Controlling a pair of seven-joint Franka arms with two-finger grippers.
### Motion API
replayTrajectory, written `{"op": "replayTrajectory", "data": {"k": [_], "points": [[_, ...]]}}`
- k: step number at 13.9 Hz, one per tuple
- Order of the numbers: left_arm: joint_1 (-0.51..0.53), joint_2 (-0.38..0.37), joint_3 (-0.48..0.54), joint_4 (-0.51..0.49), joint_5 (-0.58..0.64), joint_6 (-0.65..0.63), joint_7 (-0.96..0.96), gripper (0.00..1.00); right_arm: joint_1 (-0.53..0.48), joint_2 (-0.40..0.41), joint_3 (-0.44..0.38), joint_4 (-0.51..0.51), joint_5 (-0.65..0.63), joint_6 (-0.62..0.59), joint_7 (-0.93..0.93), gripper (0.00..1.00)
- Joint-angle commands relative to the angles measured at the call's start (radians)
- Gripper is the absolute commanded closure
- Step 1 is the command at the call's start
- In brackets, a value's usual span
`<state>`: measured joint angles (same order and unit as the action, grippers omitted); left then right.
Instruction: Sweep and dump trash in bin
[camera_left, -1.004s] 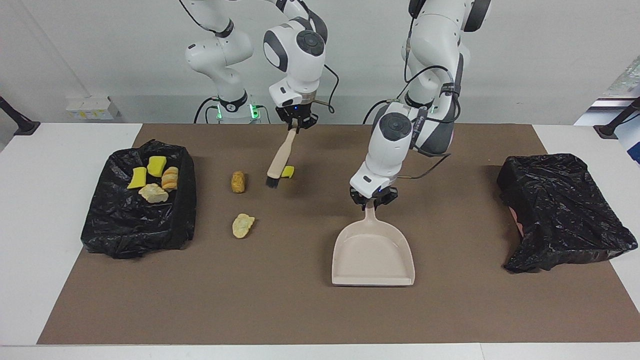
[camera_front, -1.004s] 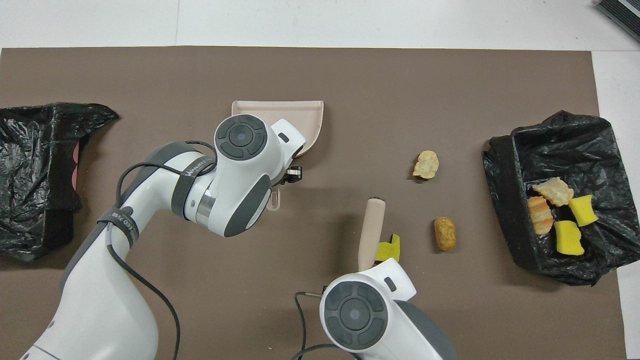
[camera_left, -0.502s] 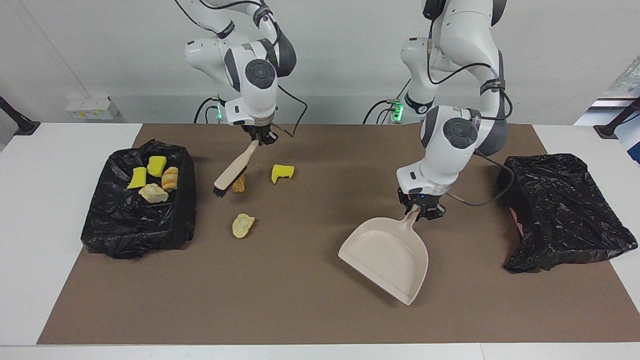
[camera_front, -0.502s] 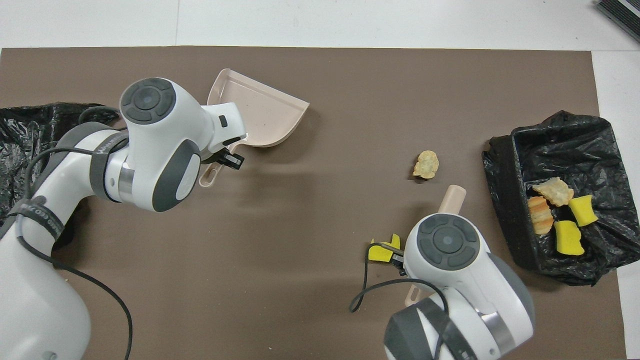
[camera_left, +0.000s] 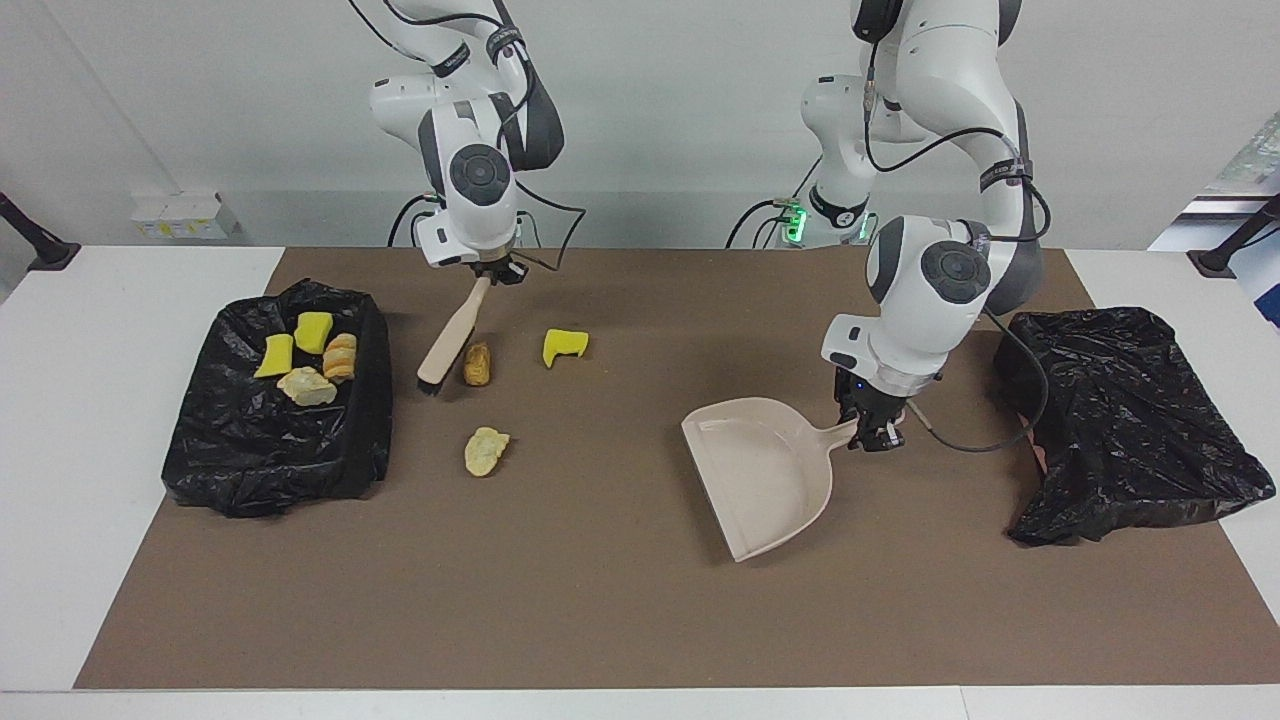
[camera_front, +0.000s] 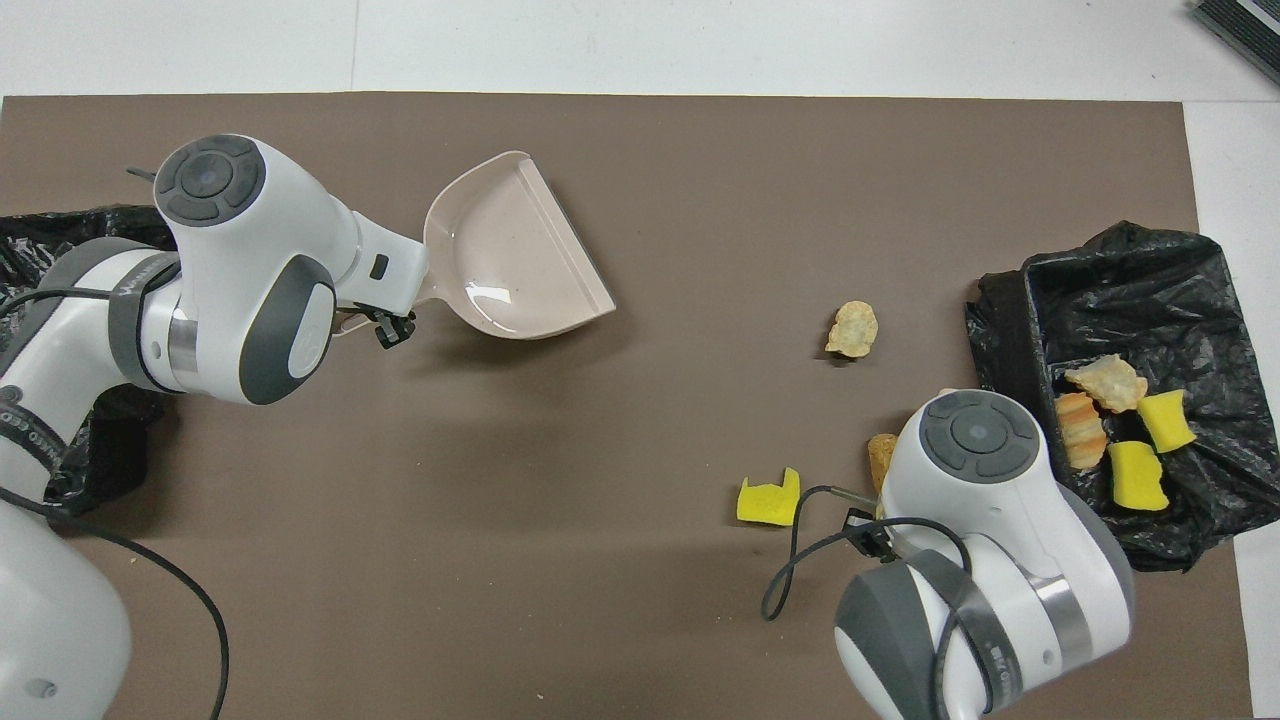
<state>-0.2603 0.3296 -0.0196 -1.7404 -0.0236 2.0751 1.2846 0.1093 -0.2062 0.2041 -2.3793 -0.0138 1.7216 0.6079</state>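
The only writing legible was partial white lettering on dark bands around both arms, too broken to read in full.

The left gripper (camera_left: 872, 436) was clamped on the handle of a beige dustpan (camera_left: 760, 470), which sat tilted with its open mouth turned toward the right arm's end of the table. The right gripper (camera_left: 497, 273) was clenched on the handle of a pale brush (camera_left: 452, 335), its dark bristles down at the brown mat (camera_left: 620, 600) just beside a golden-brown lump (camera_left: 477, 364).

Three pieces of trash lay loose on the mat: that golden-brown lump, a yellow sponge chunk (camera_left: 564, 345) beside it toward the left arm's end, and a pale crusty piece (camera_left: 485, 450) farther from the robots. Four more pieces, two yellow sponge chunks (camera_left: 294, 343) and two beige lumps (camera_left: 322, 372), rested in the black-lined bin (camera_left: 270, 450) at the right arm's end of the table. A second black-bagged bin (camera_left: 1130, 420) stood at the left arm's end, near the dustpan handle.

A wide stretch of bare mat lay open between the loose trash and the dustpan, and more between the dustpan and the mat's edge farthest from the robots. The mat covered most of a white table (camera_left: 60, 420), leaving white margins at both ends. A plain pale wall rose at the robots' backs, with green lights glowing at both arm bases.
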Motion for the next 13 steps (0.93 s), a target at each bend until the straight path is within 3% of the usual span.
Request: {"op": "replayTrajectory", "data": {"k": [1, 3, 6, 13], "points": [[-0.01, -0.047, -0.003, -0.066, 0.016, -0.012, 0.042, 1.0, -0.013, -0.058, 0.017, -0.046, 0.066, -0.007, -0.063, 1.0], [-0.054, -0.09, -0.003, -0.141, 0.043, -0.001, 0.032, 1.0, 0.012, -0.047, 0.018, -0.06, 0.119, 0.025, -0.054, 1.0], [-0.105, -0.141, -0.003, -0.23, 0.048, -0.001, -0.134, 1.0, 0.038, -0.033, 0.018, -0.057, 0.194, 0.099, -0.048, 1.0], [-0.183, -0.205, -0.003, -0.33, 0.079, 0.011, -0.191, 1.0, 0.205, 0.048, 0.018, -0.034, 0.323, 0.228, 0.096, 1.0]]}}
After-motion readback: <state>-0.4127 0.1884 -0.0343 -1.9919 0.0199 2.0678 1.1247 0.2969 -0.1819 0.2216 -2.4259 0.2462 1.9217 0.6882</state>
